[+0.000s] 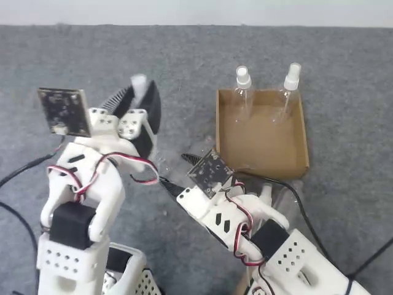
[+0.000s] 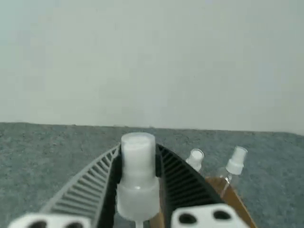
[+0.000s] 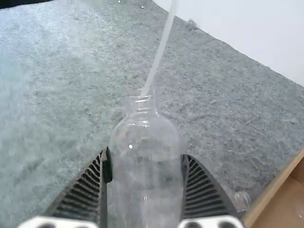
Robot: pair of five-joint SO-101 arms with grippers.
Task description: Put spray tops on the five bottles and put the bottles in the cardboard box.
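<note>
My left gripper (image 2: pixel 137 190) is shut on a white spray top (image 2: pixel 137 175), held upright above the grey carpet; in the high view the spray top (image 1: pixel 139 82) sits between that gripper's (image 1: pixel 138 93) black fingers. Its thin dip tube (image 3: pixel 160 50) runs down into the open neck of a clear bottle (image 3: pixel 145 161). My right gripper (image 3: pixel 145 199) is shut on this bottle's body. From above, the right gripper (image 1: pixel 174 170) is just left of the cardboard box (image 1: pixel 301 132). Two capped bottles (image 1: pixel 244 80) (image 1: pixel 292 77) stand along the box's far wall.
A white perforated part of the left arm shows at the near edge. Cables trail off both arms. The box corner (image 3: pixel 285 190) lies close beside the held bottle. Grey carpet covers the table up to the white wall.
</note>
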